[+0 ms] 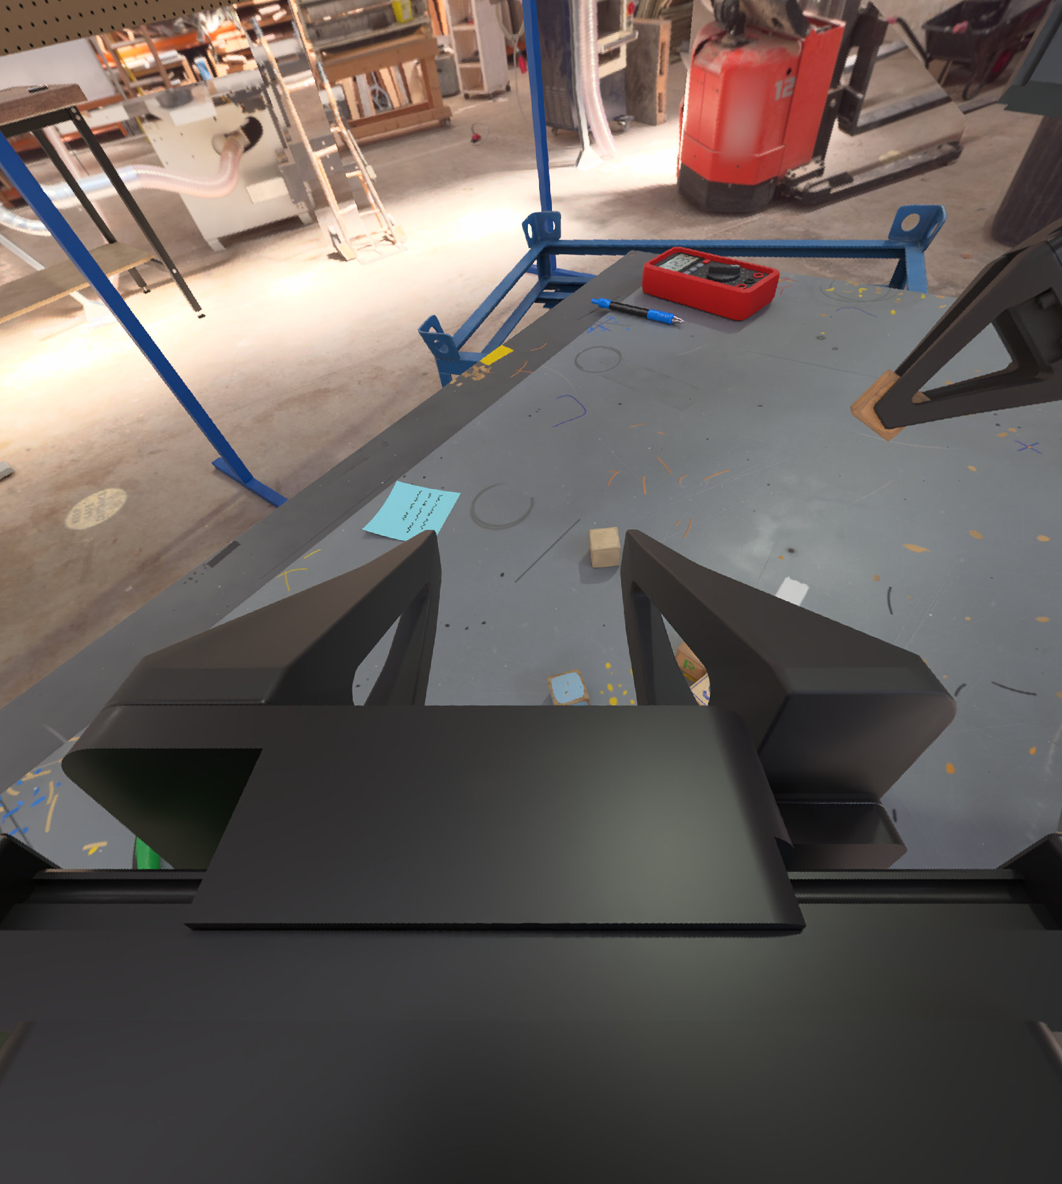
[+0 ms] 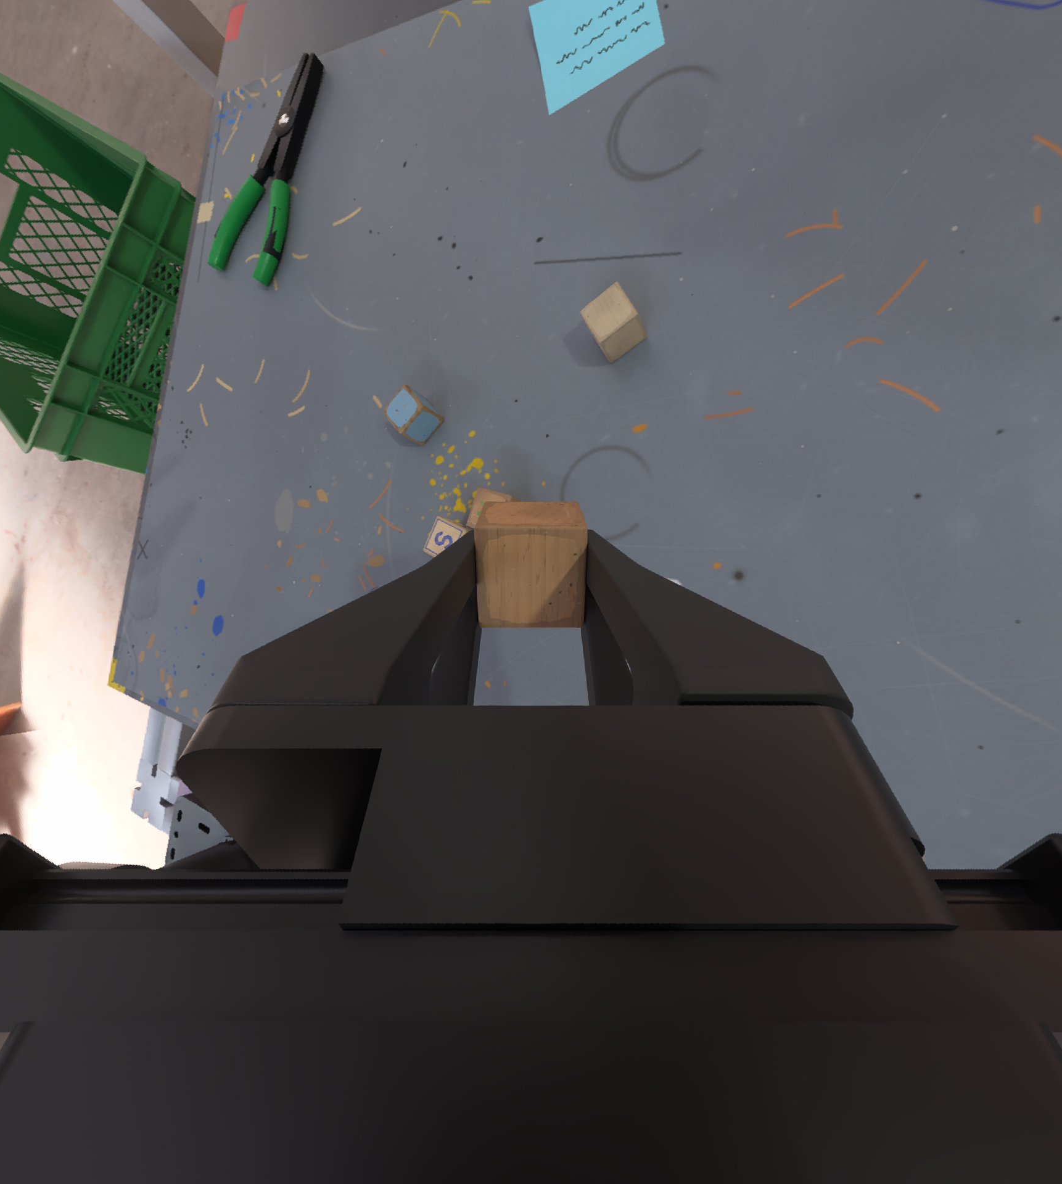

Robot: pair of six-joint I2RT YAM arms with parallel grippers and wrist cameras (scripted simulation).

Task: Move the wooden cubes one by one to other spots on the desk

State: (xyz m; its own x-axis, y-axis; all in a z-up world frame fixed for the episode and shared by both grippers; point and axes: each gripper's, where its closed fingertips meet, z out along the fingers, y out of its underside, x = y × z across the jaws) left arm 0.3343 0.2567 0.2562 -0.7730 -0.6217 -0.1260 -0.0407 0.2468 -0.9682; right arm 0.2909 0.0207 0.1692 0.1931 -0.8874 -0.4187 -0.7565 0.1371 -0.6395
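At frame centre, a brown wooden cube [image 2: 530, 564] is pinched between the right gripper [image 2: 530, 544] fingers across flat opposite faces; judged light, rigid, slip-resistant. The left gripper [image 1: 531, 544] is spread wide, empty.

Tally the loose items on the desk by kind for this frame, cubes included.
Wooden cubes: 5 — held, pale, blue-faced, lettered, one mostly hidden
Pliers: 1
Sticky note: 1
Multimeter: 1
Pen: 1
Total: 9
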